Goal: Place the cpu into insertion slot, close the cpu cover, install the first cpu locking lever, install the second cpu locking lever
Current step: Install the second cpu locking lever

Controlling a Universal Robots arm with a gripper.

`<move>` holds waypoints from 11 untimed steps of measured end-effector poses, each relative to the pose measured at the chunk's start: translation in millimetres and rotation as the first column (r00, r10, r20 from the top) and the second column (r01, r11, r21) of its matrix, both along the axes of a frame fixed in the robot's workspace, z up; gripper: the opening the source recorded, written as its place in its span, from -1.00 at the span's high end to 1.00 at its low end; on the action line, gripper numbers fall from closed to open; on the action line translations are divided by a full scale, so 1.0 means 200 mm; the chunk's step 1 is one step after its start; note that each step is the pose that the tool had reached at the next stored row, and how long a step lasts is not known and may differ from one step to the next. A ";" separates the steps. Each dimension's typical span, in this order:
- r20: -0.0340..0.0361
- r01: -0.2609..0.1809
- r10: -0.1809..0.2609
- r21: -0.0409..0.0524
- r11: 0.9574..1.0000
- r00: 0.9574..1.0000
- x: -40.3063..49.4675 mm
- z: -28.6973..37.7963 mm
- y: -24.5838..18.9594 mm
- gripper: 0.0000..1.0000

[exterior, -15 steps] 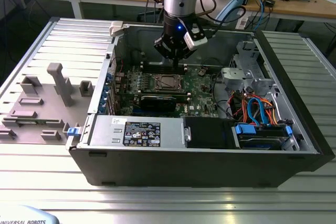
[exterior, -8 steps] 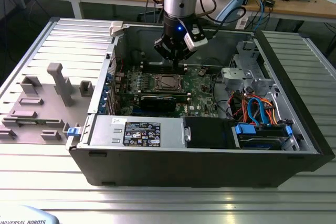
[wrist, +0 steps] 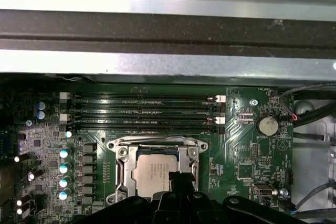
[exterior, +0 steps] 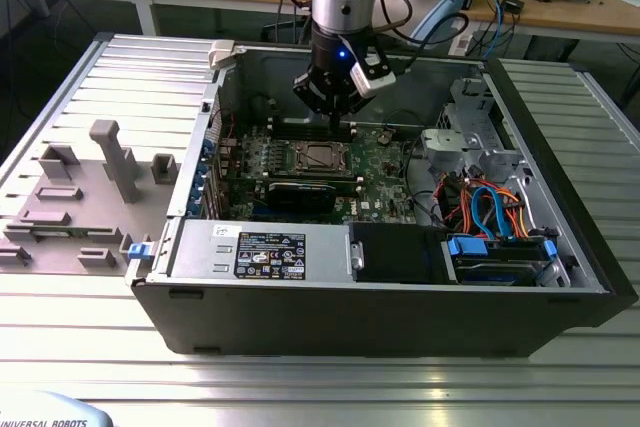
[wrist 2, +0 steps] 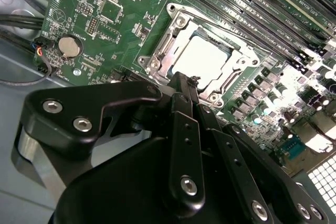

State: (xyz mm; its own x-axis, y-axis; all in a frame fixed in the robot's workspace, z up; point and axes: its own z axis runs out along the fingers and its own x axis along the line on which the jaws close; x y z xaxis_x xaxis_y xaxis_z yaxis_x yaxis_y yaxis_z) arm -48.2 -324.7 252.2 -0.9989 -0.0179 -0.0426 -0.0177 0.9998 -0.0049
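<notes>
The cpu lies flat in the insertion slot on the green board, its dull silver top facing up. The cpu cover is down around the chip's edges. In the exterior view the cpu sits mid-board inside the open case. My gripper hangs just above the socket's edge, fingers shut together with nothing between them. I cannot tell whether the thin locking levers beside the frame are latched.
Long black memory slots run beside the socket. The case wall stands close behind them. A black card, a power supply and drive cables fill the rest of the case. A grey fixture tray sits at the exterior view's left.
</notes>
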 end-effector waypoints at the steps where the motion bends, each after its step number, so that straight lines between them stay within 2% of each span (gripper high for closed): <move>1: 0.000 0.000 0.000 -0.001 1.000 1.000 0.000 -0.001 -0.003 0.79; 2: 0.000 0.000 0.000 -0.003 1.000 1.000 0.000 -0.003 -0.015 0.79; 6: 0.000 0.000 0.000 -0.006 1.000 1.000 0.000 -0.013 -0.033 0.79; 11: 0.000 0.000 0.000 -0.009 1.000 1.000 0.000 -0.024 -0.046 0.79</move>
